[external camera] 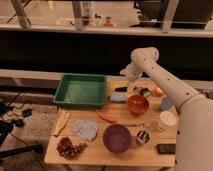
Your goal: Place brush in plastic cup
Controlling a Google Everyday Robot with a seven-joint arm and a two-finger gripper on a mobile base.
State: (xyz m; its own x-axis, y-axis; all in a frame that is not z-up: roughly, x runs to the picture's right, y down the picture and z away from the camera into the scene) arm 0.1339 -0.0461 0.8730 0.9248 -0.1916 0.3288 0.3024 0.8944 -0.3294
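Observation:
The brush point(129, 123) seems to be the slim dark stick lying in front of the orange bowl point(137, 104), just right of the orange carrot-like stick point(105, 117). A white plastic cup point(167, 120) stands upright near the table's right edge. My gripper point(126, 76) hangs open and empty above the back edge of the table, over a small dark item point(121, 89). It is well behind and above the brush, and left of the cup. The white arm point(165, 85) reaches in from the right.
A green tray point(62, 99) sits at the back left. A purple bowl point(117, 137), a metal cup point(142, 136), a blue cloth point(86, 129), grapes point(69, 147), a bluish object point(166, 103) and a black flat item point(165, 148) are spread over the wooden table point(100, 157).

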